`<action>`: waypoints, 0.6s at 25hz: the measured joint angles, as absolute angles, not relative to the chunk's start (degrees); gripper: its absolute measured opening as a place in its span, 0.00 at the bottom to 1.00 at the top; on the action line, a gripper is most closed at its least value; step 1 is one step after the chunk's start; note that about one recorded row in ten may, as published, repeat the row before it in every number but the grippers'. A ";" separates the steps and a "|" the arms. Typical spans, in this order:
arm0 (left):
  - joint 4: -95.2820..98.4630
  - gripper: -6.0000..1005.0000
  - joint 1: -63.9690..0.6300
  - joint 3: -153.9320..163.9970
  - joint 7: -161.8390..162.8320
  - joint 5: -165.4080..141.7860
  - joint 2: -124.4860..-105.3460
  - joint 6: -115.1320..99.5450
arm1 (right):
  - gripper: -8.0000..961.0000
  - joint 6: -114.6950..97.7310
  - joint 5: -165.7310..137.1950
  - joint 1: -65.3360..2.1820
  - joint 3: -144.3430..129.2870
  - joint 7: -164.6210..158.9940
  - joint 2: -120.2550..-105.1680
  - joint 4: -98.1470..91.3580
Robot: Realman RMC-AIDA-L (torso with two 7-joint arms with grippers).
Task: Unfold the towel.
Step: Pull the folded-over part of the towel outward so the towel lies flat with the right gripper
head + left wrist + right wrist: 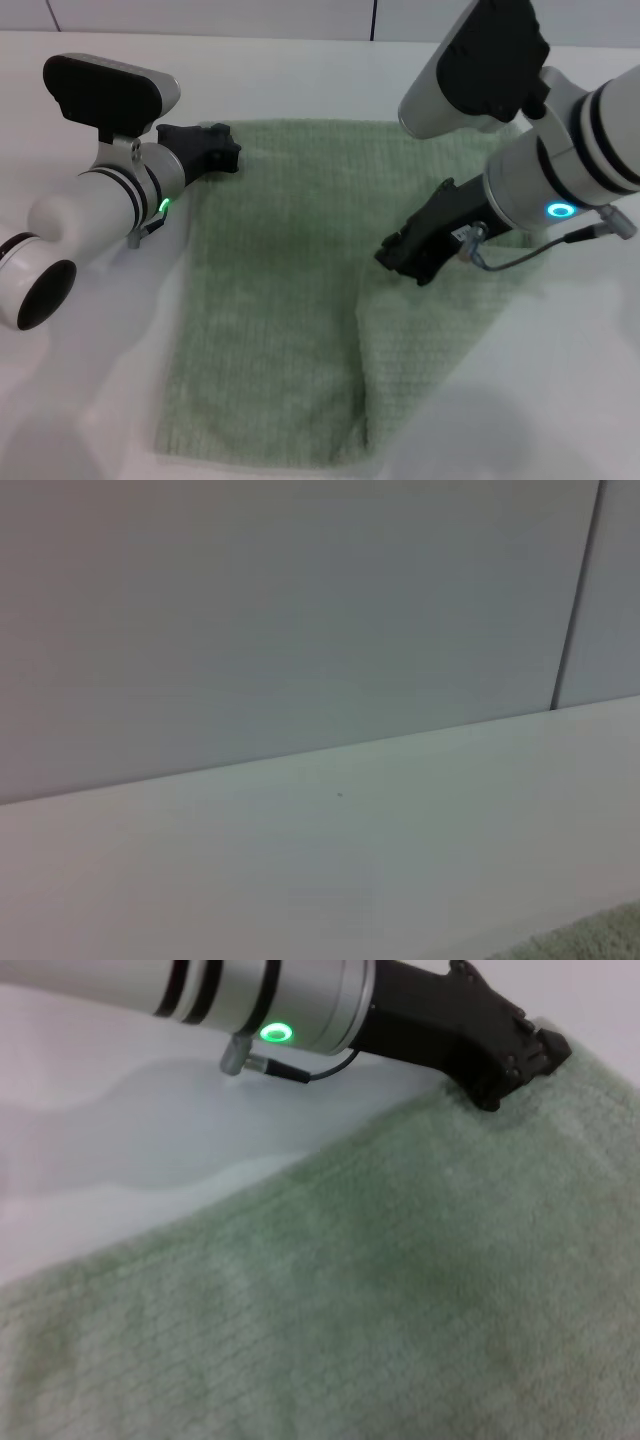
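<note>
The pale sage-green towel (280, 300) lies on the white table (90, 400), its near right corner folded over along a diagonal crease. My left gripper (222, 148) is at the towel's far left corner, shut on its edge. It also shows in the right wrist view (515, 1060), where its tip dents the towel (380, 1300). My right gripper (400, 258) is over the towel's right half, shut on the edge of the folded flap, which looks slightly raised. The left wrist view shows only a sliver of towel (600, 942).
A pale wall (300, 610) with a dark vertical seam stands behind the table's far edge. A cable (520, 255) loops off my right wrist above the towel. The bulky left arm (90, 220) lies over the table's left side.
</note>
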State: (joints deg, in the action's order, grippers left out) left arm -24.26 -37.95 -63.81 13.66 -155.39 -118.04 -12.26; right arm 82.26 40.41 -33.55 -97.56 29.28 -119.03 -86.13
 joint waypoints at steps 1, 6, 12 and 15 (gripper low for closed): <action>-24.29 0.00 -37.92 -63.81 13.62 -155.39 -118.04 -12.24 | 0.11 83.37 40.20 -33.18 -97.56 29.09 -119.03 -87.35; -24.39 0.00 -37.82 -63.81 13.56 -155.39 -118.04 -12.19 | 0.11 87.71 37.19 -31.45 -97.59 27.04 -119.00 -93.00; -24.41 0.00 -37.80 -63.81 13.55 -155.39 -118.04 -12.18 | 0.11 93.92 35.72 -28.92 -98.00 24.60 -119.00 -100.88; -24.42 0.00 -37.79 -63.81 13.54 -155.39 -118.03 -12.17 | 0.11 95.70 35.66 -28.17 -98.13 23.81 -119.02 -103.81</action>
